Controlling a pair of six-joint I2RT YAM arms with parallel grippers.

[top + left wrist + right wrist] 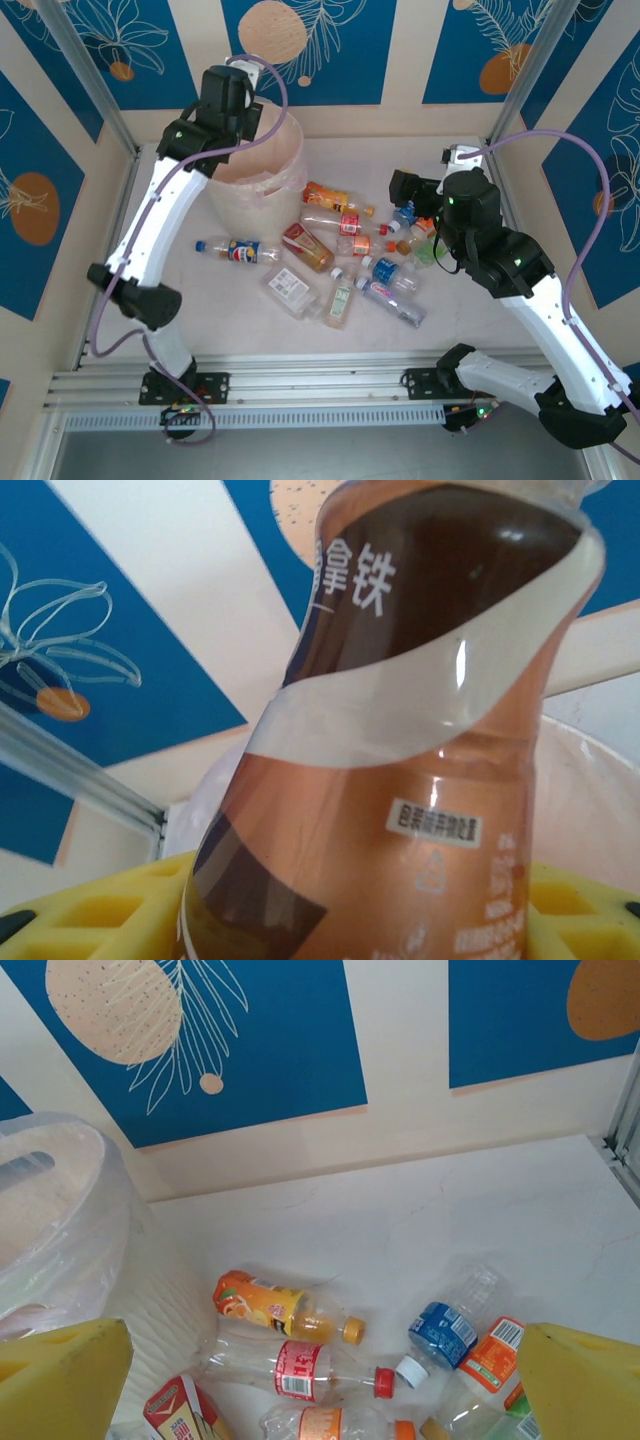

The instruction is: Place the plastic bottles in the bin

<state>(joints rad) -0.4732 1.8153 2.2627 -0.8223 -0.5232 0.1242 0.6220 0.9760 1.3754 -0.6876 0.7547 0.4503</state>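
My left gripper (233, 122) hangs over the bin (243, 203), a round pale wastebasket with a clear liner. It is shut on a brown and copper labelled plastic bottle (420, 730), which stands between the yellow pads (90, 910) with the bin's rim (600, 780) behind it. My right gripper (402, 187) is open and empty above the bottle pile. Below it lie an orange-label bottle (262, 1305), a red-label clear bottle (300, 1368) and a blue-label bottle (445, 1328). Several more bottles (350, 270) are scattered across the table's middle.
A blue-label bottle (240, 250) lies alone left of the pile, near the bin's foot. The bin's bagged wall (60, 1220) stands left of the right gripper. Metal frame posts (85, 75) and patterned walls enclose the table; bare table (480, 1220) lies behind the pile.
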